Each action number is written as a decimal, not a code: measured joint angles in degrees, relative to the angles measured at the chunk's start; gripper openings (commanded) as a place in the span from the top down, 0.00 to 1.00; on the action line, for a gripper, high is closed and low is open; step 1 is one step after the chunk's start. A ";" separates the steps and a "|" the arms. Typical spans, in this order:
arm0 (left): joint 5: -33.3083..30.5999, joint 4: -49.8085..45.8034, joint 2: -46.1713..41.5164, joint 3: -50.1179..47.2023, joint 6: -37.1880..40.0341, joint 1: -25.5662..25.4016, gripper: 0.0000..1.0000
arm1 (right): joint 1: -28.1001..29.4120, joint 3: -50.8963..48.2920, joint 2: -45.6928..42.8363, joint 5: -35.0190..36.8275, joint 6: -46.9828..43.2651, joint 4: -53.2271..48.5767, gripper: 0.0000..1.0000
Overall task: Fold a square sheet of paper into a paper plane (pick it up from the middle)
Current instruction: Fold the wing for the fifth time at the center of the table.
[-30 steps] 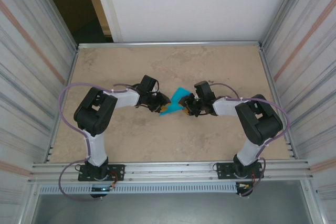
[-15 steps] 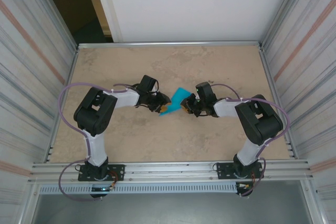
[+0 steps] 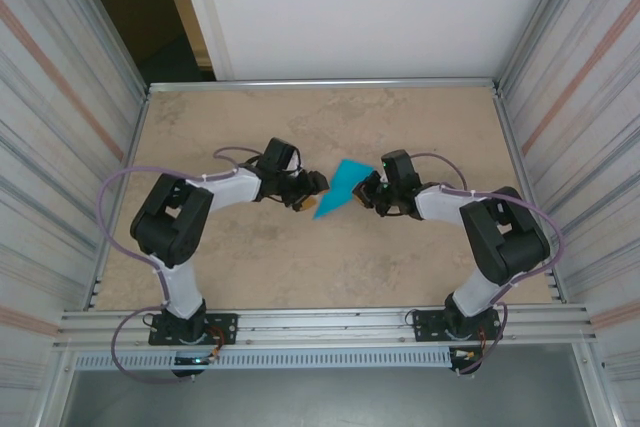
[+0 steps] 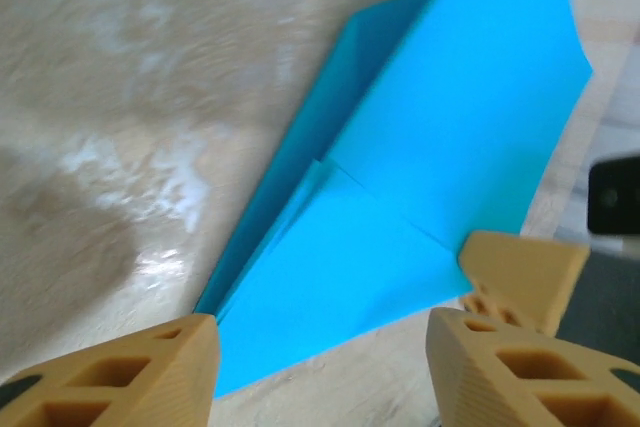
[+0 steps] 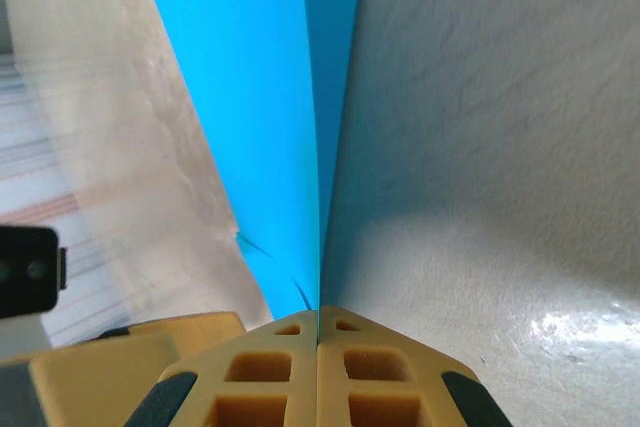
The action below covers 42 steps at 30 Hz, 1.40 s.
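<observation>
At the middle of the counter, reading from 9 o'clock across to 3 o'clock, the left tool, the paper plane and the right tool are sitting in one line.

The left tool is standing open. In its wrist view the two tan fingers are spread wide, and the plane's narrow end is lying between them, gripped by neither.

The paper plane is lying on or just above the counter; contact cannot be confirmed. Its sharp point is aiming toward 7 o'clock and its broad tail toward 1 o'clock, with creases and layered flaps showing along the long edge.

The right tool is clamping shut on the plane's 3 o'clock edge, the thin blue paper running straight into the seam of the closed jaws.

Assessment: the folding is looking largely complete, and the step in hand is appearing to be a re-grip or a final crease. To do it well, the right tool should be holding firm and level while the left tool is closing on the centre fold, not on a loose flap. Pulling before both grips are set is risking a tear or a sprung crease.
</observation>
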 measured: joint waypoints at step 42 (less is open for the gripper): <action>-29.77 12.13 4.63 1.33 67.84 -18.01 0.59 | -7.69 7.45 2.03 -12.04 1.75 -12.74 0.97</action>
